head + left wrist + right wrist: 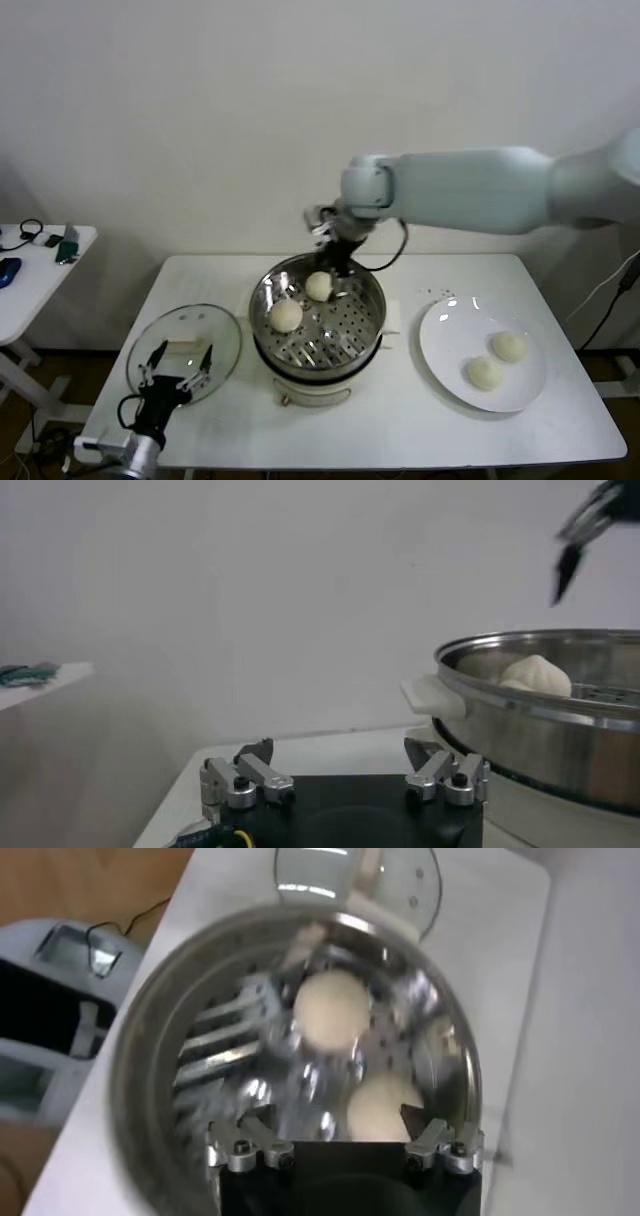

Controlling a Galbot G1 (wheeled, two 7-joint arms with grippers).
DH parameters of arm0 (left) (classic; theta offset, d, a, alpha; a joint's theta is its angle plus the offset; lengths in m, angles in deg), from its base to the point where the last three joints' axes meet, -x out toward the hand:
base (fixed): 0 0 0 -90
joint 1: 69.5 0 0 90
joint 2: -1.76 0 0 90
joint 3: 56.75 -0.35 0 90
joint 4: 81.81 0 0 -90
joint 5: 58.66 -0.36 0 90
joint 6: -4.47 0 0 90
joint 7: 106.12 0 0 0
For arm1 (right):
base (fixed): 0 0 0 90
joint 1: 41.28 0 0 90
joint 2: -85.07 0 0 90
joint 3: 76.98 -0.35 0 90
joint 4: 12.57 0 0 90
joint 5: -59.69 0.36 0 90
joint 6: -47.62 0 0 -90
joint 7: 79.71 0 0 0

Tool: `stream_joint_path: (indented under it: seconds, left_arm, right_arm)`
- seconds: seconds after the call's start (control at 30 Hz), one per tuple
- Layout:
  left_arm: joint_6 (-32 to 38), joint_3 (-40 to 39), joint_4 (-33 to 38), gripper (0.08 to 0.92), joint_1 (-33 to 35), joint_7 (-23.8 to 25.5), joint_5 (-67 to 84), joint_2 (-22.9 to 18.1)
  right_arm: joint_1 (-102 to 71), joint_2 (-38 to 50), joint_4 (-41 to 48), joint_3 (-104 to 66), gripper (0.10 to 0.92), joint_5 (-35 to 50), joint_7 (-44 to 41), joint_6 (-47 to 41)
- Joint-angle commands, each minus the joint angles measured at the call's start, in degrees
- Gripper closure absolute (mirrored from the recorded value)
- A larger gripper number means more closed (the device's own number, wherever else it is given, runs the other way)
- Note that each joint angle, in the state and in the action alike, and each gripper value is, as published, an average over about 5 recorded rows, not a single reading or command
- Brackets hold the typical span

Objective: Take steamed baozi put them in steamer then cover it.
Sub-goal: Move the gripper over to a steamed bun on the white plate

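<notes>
The steel steamer (372,300) stands mid-table with two baozi on its perforated tray, one at the back (319,286) and one at the left (286,316). Two more baozi (508,346) (485,373) lie on the white plate (440,345). My right gripper (335,250) hovers open and empty over the steamer's back rim; its wrist view looks down on both baozi (333,1013) (378,1108). The glass cover (225,335) lies on the table left of the steamer. My left gripper (180,365) is open and empty at the cover's near edge; its wrist view shows the steamer (560,725) beside it.
A small white side table (40,265) with a few items stands at the far left. A white wall runs behind the table. The steamer's white handle (432,694) juts toward the left gripper.
</notes>
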State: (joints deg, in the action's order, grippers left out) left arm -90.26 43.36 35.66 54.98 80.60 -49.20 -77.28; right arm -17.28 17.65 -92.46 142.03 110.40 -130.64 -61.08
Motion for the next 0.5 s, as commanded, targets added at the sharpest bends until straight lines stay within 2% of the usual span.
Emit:
stream_joint_path:
  seconds: [0.03,0.27,0.5]
  left_arm:
    - [-0.08,-0.24,-0.46,0.177,-0.26,0.0,-0.04,0.31]
    - [-0.41,-0.87,-0.29,0.177,-0.3,0.09,-1.08,-0.09]
    - [-0.34,-1.19,0.37,0.177,0.48,0.16,-2.67,-1.04]
  right_arm:
    - [17.72,27.86,-13.86,16.67,0.203,-6.63,-7.48,4.96]
    - [11.42,44.18,-17.66,23.16,0.203,-23.88,-2.21,4.65]
    - [-13.89,50.98,-15.62,2.48,0.203,-31.93,0.95,2.52]
